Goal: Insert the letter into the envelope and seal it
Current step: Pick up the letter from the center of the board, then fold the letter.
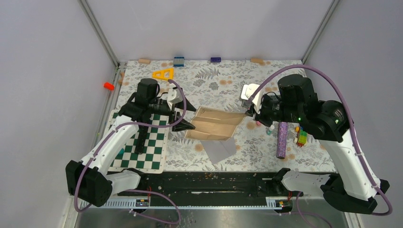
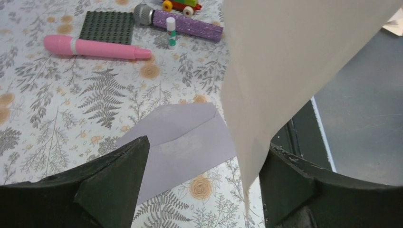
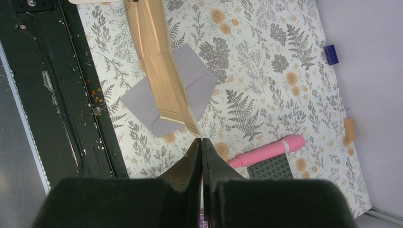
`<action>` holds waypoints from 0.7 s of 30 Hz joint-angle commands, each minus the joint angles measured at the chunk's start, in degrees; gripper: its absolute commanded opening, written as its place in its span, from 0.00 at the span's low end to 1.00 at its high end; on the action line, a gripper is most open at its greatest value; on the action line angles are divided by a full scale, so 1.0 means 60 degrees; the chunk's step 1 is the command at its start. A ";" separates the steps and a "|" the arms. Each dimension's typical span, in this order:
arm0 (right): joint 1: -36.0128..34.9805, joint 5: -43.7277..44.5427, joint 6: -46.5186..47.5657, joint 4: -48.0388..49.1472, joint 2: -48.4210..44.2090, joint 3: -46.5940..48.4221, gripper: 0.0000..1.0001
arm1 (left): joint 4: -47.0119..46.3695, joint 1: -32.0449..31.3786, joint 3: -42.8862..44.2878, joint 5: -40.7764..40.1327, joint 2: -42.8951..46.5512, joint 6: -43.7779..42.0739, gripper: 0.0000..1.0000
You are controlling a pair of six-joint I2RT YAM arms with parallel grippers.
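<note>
The tan letter (image 1: 216,123) hangs folded in the air between my two grippers. My right gripper (image 3: 201,142) is shut on its near corner; the sheet (image 3: 159,66) stretches away from the fingertips. My left gripper (image 2: 204,180) is open, and the letter's pale underside (image 2: 285,71) hangs between its fingers, close against the right finger (image 2: 294,185). The grey envelope (image 1: 219,149) lies flat on the floral cloth under the letter, near the table's front edge. It also shows in the left wrist view (image 2: 185,142) and the right wrist view (image 3: 142,102), partly hidden by the letter.
A chessboard (image 1: 142,147) lies under the left arm. A purple microphone (image 1: 282,139), a colourful toy (image 1: 301,136), a pink cylinder (image 2: 90,47), a dark studded plate (image 2: 107,27) and a glue stick (image 2: 171,31) lie on the right. A yellow triangle (image 1: 163,73) lies at the back.
</note>
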State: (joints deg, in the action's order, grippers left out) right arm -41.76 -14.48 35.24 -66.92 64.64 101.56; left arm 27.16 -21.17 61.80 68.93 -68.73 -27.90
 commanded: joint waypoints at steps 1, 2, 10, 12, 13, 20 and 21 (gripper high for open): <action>-0.0087 -0.0225 -0.0190 0.0178 -0.0040 -0.0081 0.00 | -0.2732 -0.0046 -0.0704 -0.0474 0.0641 0.1390 0.79; -0.0092 -0.0183 -0.0190 0.0180 -0.0037 -0.0081 0.00 | -0.2766 -0.0046 -0.0723 -0.0395 0.0670 0.1441 0.76; -0.0092 0.0481 -0.0308 0.0494 0.0007 -0.0110 0.00 | -0.1978 -0.0046 -0.0546 -0.0012 0.0631 0.0954 0.57; -0.0093 0.0599 -0.0322 0.0555 0.0005 -0.0110 0.00 | -0.1780 -0.0046 -0.0519 0.0056 0.0643 0.0786 0.49; -0.0100 0.0632 -0.0322 0.0593 -0.0006 -0.0099 0.00 | -0.1695 -0.0046 -0.0517 0.0079 0.0640 0.0703 0.44; -0.0096 0.0641 -0.0402 0.0630 0.0051 0.0065 0.00 | -0.1626 -0.0046 -0.0590 0.0085 0.0672 0.0581 0.32; -0.0089 0.0613 -0.0409 0.0634 0.0070 0.0066 0.00 | -0.1618 -0.0044 -0.0576 0.0077 0.0662 0.0578 0.29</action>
State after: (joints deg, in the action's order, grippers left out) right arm -41.76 -11.46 33.82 -65.14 64.75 100.99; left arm 18.11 -21.17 57.49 67.57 -66.30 -22.87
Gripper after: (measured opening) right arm 0.018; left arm 0.329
